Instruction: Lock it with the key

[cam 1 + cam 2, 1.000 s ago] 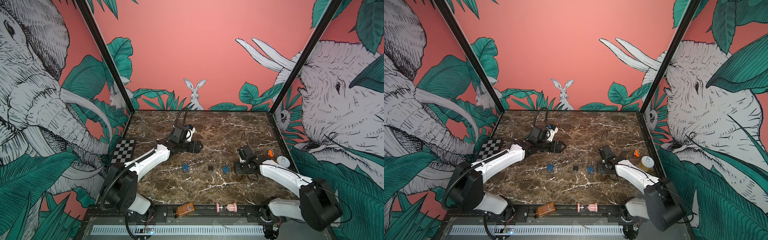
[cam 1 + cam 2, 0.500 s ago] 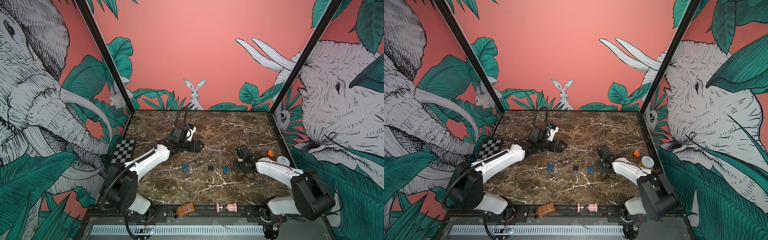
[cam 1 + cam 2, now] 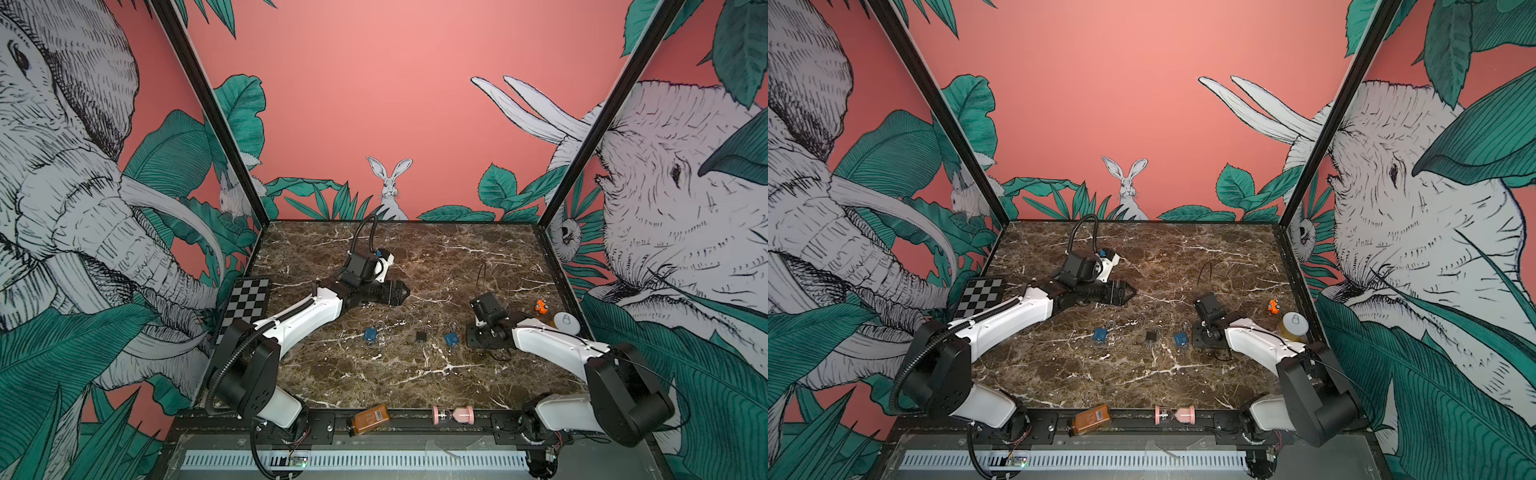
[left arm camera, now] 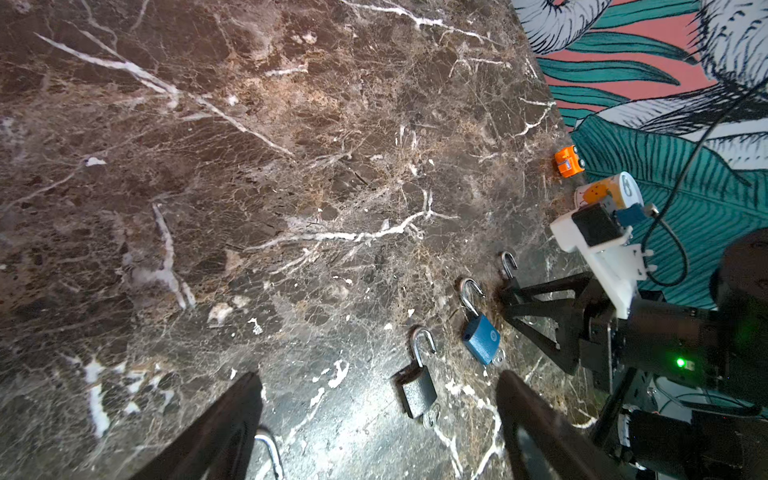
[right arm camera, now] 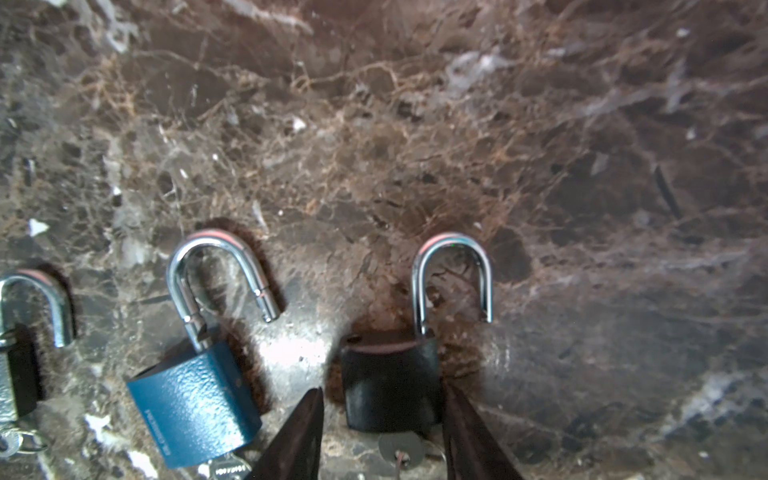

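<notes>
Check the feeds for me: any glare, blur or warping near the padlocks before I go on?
Right wrist view: black padlock and blue padlock sharp, a bright glare patch on the marble between them, far marble soft. Left wrist view: sheen on the marble, strong fisheye bend, no motion blur. Both top views: even light, no glare, padlocks too small for detail.

Open black padlock (image 4: 419, 392) beside blue padlock (image 4: 481, 340) on marble tabletop (image 4: 249, 166).
</notes>
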`<state>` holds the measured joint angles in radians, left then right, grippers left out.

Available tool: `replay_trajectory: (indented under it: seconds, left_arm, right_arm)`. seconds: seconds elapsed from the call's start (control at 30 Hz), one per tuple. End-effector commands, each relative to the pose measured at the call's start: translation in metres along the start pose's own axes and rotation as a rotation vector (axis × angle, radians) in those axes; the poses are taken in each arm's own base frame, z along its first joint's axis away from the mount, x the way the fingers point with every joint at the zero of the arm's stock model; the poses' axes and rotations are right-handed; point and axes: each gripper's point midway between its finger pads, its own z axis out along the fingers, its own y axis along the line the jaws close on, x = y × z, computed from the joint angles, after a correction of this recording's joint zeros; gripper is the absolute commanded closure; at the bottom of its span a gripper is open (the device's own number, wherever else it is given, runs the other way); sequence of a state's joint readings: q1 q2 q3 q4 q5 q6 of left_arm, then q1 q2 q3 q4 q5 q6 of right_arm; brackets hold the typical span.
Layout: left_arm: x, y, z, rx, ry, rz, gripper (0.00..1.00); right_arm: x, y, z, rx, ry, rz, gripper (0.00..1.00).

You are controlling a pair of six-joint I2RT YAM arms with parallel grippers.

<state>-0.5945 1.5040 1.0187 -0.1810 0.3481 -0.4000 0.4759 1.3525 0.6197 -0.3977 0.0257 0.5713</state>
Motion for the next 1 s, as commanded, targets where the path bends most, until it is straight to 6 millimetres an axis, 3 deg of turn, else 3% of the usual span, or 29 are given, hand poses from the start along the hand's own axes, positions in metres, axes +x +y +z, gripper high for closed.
replay_trajectory:
  seconds: [0.0, 0.1, 0.3, 0.97]
  left_arm:
    - [-0.004, -0.007, 0.001, 0.028, -0.016, 0.006, 0.11]
    - [-0.004, -0.008, 0.003, 0.033, -0.012, 0.01, 0.11]
    - [-0.003, -0.008, 0.004, 0.031, -0.009, 0.016, 0.12]
    - [0.004, -0.007, 0.009, 0.047, -0.003, 0.012, 0.12]
  right_arm:
    - [-0.006, -0.007, -0.008, 0.063, -0.009, -0.018, 0.53]
    - [-0.01, -0.014, -0.009, 0.116, -0.001, -0.035, 0.53]
    - [-0.016, -0.007, -0.005, 0.102, 0.004, -0.036, 0.54]
    - [-0.002, -0.009, 0.007, 0.165, 0.063, -0.061, 0.61]
